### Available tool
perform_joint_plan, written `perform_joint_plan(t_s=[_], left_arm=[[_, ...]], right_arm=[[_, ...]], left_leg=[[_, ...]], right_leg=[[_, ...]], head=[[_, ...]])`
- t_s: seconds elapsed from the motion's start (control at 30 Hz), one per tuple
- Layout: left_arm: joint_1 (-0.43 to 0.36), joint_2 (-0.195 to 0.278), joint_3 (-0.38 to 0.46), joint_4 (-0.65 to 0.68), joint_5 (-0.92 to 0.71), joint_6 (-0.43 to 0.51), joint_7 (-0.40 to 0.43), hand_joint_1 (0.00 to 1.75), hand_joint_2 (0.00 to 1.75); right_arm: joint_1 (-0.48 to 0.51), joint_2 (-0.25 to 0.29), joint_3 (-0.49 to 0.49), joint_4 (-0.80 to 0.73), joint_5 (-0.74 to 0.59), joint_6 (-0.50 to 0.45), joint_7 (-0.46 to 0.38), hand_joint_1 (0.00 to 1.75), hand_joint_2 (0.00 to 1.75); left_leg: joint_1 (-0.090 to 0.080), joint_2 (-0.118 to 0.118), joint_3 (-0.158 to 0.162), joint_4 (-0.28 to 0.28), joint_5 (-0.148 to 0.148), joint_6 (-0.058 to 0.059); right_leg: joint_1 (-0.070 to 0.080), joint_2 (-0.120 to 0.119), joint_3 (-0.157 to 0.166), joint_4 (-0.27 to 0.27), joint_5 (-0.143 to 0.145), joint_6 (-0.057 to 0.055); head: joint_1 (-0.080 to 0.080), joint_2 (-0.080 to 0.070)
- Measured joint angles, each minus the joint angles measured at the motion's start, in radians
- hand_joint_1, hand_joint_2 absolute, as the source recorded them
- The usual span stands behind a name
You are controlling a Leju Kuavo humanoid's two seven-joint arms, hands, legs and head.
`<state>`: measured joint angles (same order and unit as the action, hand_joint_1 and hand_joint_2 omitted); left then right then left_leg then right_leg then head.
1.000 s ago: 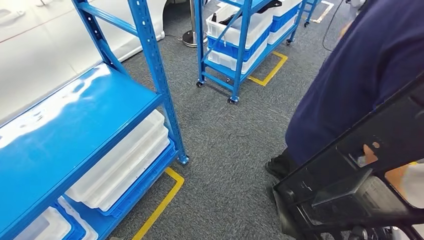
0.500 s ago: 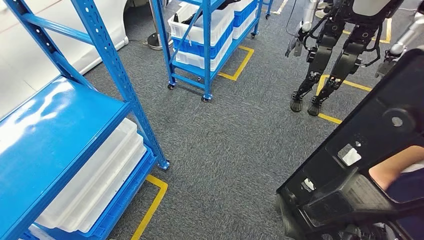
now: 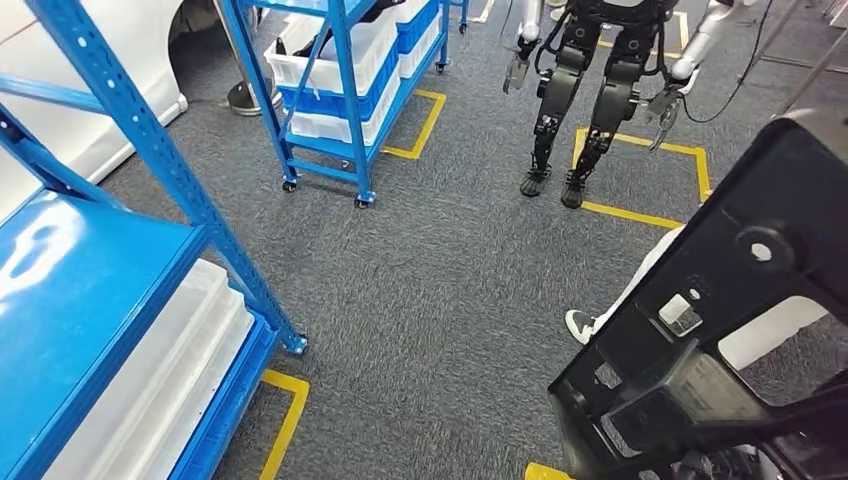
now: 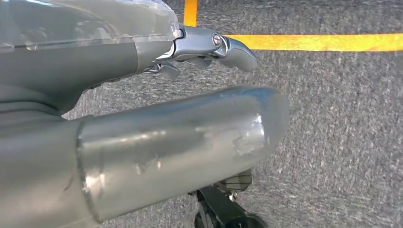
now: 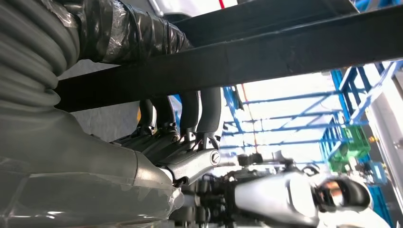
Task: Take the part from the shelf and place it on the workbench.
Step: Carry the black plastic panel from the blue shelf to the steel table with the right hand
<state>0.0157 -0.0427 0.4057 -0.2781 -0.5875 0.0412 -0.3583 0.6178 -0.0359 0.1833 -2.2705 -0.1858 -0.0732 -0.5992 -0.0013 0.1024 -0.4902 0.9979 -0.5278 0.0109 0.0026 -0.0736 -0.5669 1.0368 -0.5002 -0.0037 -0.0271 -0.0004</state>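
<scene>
My right robot hand point(image 5: 180, 142) gripped the black part point(image 3: 720, 330) at four o'clock, off the shelf point(image 3: 90, 290) at nine, not yet on any surface; my left robot hand point(image 4: 157, 142) held nothing.

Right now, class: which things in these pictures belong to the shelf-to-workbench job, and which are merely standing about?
Belongs to the job:
black part
right hand, fingers hooked around the part's bar
blue shelf

Standing about:
wheeled rack of bins
another robot
white bins
yellow floor tape

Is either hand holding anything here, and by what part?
The right hand grips the black part, its fingers hooked over one of its flat bars. The left hand holds nothing.
</scene>
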Motion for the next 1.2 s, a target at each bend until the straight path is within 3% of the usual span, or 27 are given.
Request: perform_joint_plan(t_s=[0.07, 0.13, 0.2, 0.23, 0.27, 0.3, 0.37, 0.43, 0.5, 0.57, 0.63, 0.7, 0.77, 0.8, 0.83, 0.87, 0.93, 1.0, 1.07, 1.13, 1.2], left_arm=[[-0.003, 0.0, 0.003, 0.0, -0.001, 0.0, 0.0, 0.0, 0.0], [-0.004, 0.0, 0.005, 0.0, -0.003, 0.0, -0.001, 0.0, 0.0], [0.0, 0.0, 0.009, 0.0, -0.006, 0.0, -0.003, 0.0, 0.0], [0.003, 0.0, 0.013, 0.0, -0.008, 0.0, -0.003, 0.0, 0.0], [0.005, 0.0, 0.016, 0.0, -0.008, 0.0, -0.003, 0.0, 0.0], [0.007, -0.001, 0.019, 0.0, -0.009, 0.0, -0.003, 0.0, 0.0], [0.009, -0.001, 0.026, 0.0, -0.013, 0.0, -0.003, 0.0, 0.0], [0.01, -0.001, 0.032, 0.0, -0.017, 0.0, -0.003, 0.0, 0.0], [0.01, -0.001, 0.037, 0.0, -0.02, 0.0, -0.003, 0.0, 0.0], [0.009, -0.002, 0.041, 0.0, -0.025, 0.0, -0.003, 0.0, 0.0], [0.009, -0.004, 0.05, 0.0, -0.031, 0.0, -0.002, 0.0, 0.0], [0.012, -0.005, 0.058, 0.0, -0.037, -0.001, -0.001, 0.0, 0.0], [0.017, -0.006, 0.067, 0.0, -0.043, -0.003, 0.001, 0.0, 0.0], [0.019, -0.006, 0.071, 0.0, -0.045, -0.004, 0.002, 0.0, 0.0], [0.019, -0.006, 0.076, 0.0, -0.048, -0.005, 0.003, 0.0, 0.0], [0.019, -0.006, 0.08, 0.0, -0.051, -0.006, 0.003, 0.0, 0.0], [0.019, -0.007, 0.087, 0.0, -0.054, -0.006, 0.004, 0.0, 0.0], [0.018, -0.008, 0.092, 0.0, -0.055, -0.007, 0.005, 0.0, 0.0], [0.016, -0.009, 0.096, -0.001, -0.057, -0.007, 0.005, 0.0, 0.0], [0.014, -0.012, 0.098, -0.004, -0.058, -0.007, 0.005, 0.0, 0.0], [0.016, -0.014, 0.101, -0.005, -0.059, -0.008, 0.005, 0.0, 0.0]], right_arm=[[0.0, -0.003, 0.0, 0.002, 0.0, -0.001, 0.0, 1.75, 1.75], [-0.002, -0.005, 0.001, 0.004, 0.0, -0.002, 0.0, 1.75, 1.75], [-0.005, -0.007, 0.005, 0.008, -0.002, -0.004, 0.003, 1.75, 1.75], [-0.007, -0.007, 0.007, 0.011, -0.002, -0.006, 0.005, 1.75, 1.75], [-0.007, -0.008, 0.01, 0.014, -0.003, -0.007, 0.008, 1.75, 1.75], [-0.007, -0.009, 0.013, 0.018, -0.004, -0.009, 0.01, 1.75, 1.75], [-0.007, -0.011, 0.018, 0.025, -0.007, -0.016, 0.015, 1.75, 1.75], [-0.008, -0.012, 0.023, 0.031, -0.011, -0.021, 0.019, 1.75, 1.75], [-0.008, -0.014, 0.026, 0.035, -0.014, -0.025, 0.024, 1.75, 1.75], [-0.006, -0.016, 0.026, 0.038, -0.016, -0.034, 0.031, 1.75, 1.75], [-0.005, -0.017, 0.027, 0.042, -0.017, -0.046, 0.039, 1.75, 1.75], [-0.006, -0.019, 0.027, 0.047, -0.018, -0.052, 0.045, 1.75, 1.75], [-0.007, -0.019, 0.027, 0.054, -0.019, -0.056, 0.05, 1.75, 1.75], [-0.006, -0.019, 0.027, 0.057, -0.02, -0.057, 0.052, 1.75, 1.75], [-0.006, -0.019, 0.027, 0.06, -0.02, -0.058, 0.055, 1.75, 1.75], [-0.005, -0.019, 0.027, 0.061, -0.02, -0.059, 0.057, 1.75, 1.75], [-0.006, -0.02, 0.027, 0.063, -0.02, -0.059, 0.06, 1.75, 1.75], [-0.006, -0.02, 0.027, 0.064, -0.02, -0.059, 0.062, 1.75, 1.75], [-0.004, -0.02, 0.027, 0.064, -0.02, -0.059, 0.062, 1.75, 1.75], [-0.003, -0.02, 0.027, 0.064, -0.02, -0.059, 0.062, 1.75, 1.75], [-0.004, -0.02, 0.028, 0.064, -0.02, -0.059, 0.062, 1.75, 1.75]], left_leg=[[0.003, 0.012, 0.006, 0.001, -0.006, -0.009], [0.007, -0.023, -0.008, 0.044, -0.04, -0.018], [0.011, -0.076, -0.061, 0.16, -0.105, -0.024], [0.012, -0.087, -0.094, 0.226, -0.132, -0.026], [0.012, -0.093, -0.117, 0.271, -0.142, -0.028], [0.013, -0.095, -0.124, 0.281, -0.131, -0.029], [0.016, -0.107, -0.09, 0.192, -0.06, -0.028], [0.02, -0.147, -0.04, 0.069, -0.007, -0.025], [0.018, -0.17, -0.024, 0.022, 0.0, -0.017], [0.017, -0.152, -0.021, 0.014, 0.005, -0.005], [0.019, -0.128, -0.016, 0.003, 0.013, 0.011], [0.017, -0.102, -0.016, -0.003, 0.017, 0.02], [0.013, -0.074, -0.017, -0.002, 0.016, 0.022], [0.012, -0.06, -0.017, -0.002, 0.014, 0.022], [0.012, -0.048, -0.016, -0.002, 0.012, 0.021], [0.012, -0.037, -0.013, -0.002, 0.009, 0.02], [0.009, -0.017, -0.004, 0.0, 0.002, 0.012], [0.005, -0.001, 0.003, 0.001, -0.003, 0.003], [0.004, 0.016, 0.008, -0.001, -0.008, -0.006], [0.008, -0.008, 0.001, 0.025, -0.032, -0.016], [0.013, -0.064, -0.043, 0.126, -0.091, -0.022]], right_leg=[[-0.001, 0.023, -0.002, -0.006, 0.005, -0.01], [-0.006, 0.044, -0.001, -0.016, 0.014, -0.023], [-0.007, 0.065, -0.003, -0.019, 0.018, -0.032], [-0.007, 0.077, -0.005, -0.018, 0.019, -0.033], [-0.006, 0.09, -0.007, -0.016, 0.019, -0.034], [-0.006, 0.104, -0.007, -0.014, 0.019, -0.034], [-0.007, 0.131, -0.007, -0.009, 0.017, -0.032], [-0.006, 0.155, -0.011, -0.001, 0.015, -0.025], [-0.007, 0.176, -0.02, 0.004, 0.018, -0.012], [-0.01, 0.194, -0.027, 0.003, 0.023, 0.0], [-0.008, 0.162, -0.043, 0.035, 0.0, 0.009], [-0.008, 0.106, -0.088, 0.137, -0.063, 0.017], [-0.012, 0.085, -0.138, 0.25, -0.11, 0.024], [-0.015, 0.081, -0.145, 0.268, -0.108, 0.027], [-0.017, 0.077, -0.133, 0.249, -0.09, 0.028], [-0.018, 0.067, -0.1, 0.192, -0.058, 0.028], [-0.013, 0.022, -0.027, 0.058, -0.011, 0.021], [-0.004, -0.001, 0.001, -0.001, -0.002, 0.009], [-0.001, 0.02, -0.002, -0.005, 0.001, -0.002], [-0.006, 0.042, 0.002, -0.016, 0.007, -0.015], [-0.008, 0.062, 0.004, -0.022, 0.012, -0.026]], head=[[0.0, 0.0], [0.0, 0.0], [0.0, 0.0], [-0.001, 0.0], [-0.001, 0.0], [-0.001, 0.0], [-0.001, 0.0], [0.0, 0.0], [0.0, 0.0], [0.0, 0.0], [0.001, 0.0], [0.002, 0.0], [0.002, 0.0], [0.002, 0.0], [0.002, 0.0], [0.002, 0.0], [0.002, 0.0], [0.001, 0.0], [0.001, 0.0], [0.001, 0.0], [0.0, 0.0]])
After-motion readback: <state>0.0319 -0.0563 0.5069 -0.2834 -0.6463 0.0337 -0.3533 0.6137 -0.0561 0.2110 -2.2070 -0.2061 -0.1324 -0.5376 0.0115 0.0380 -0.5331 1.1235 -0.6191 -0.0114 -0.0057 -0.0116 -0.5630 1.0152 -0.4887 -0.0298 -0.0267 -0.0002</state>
